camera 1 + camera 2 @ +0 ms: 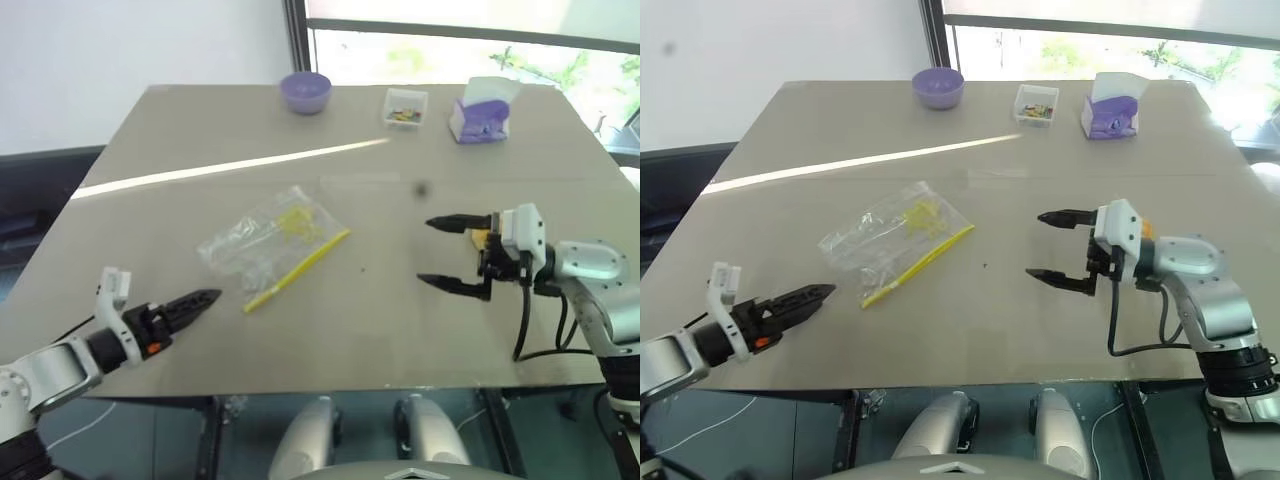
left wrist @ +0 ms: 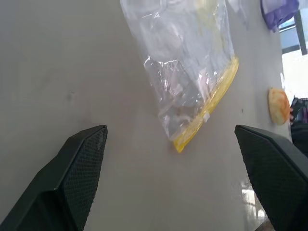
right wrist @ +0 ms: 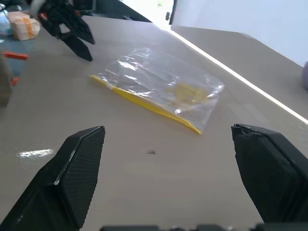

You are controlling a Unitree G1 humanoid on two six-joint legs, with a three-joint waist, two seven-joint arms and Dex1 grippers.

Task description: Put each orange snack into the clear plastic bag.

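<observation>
clear plastic bag point(image 1: 270, 243) mid-table point(image 1: 150, 290). left gripper point(image 1: 196, 303) at its 8 o'clock, right gripper point(image 1: 440, 253) at 3, orange snack point(image 1: 479, 238) behind it. bowl point(image 1: 305, 92), small box point(image 1: 405, 107), carton point(image 1: 482, 110) along 12 edge.

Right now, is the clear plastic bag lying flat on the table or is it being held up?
Lying flat. The clear plastic bag rests on the table, untouched, between the open left gripper and open right gripper.

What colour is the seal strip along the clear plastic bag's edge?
Yellow, along one long edge of the clear plastic bag; clearest in the right wrist view.
</observation>
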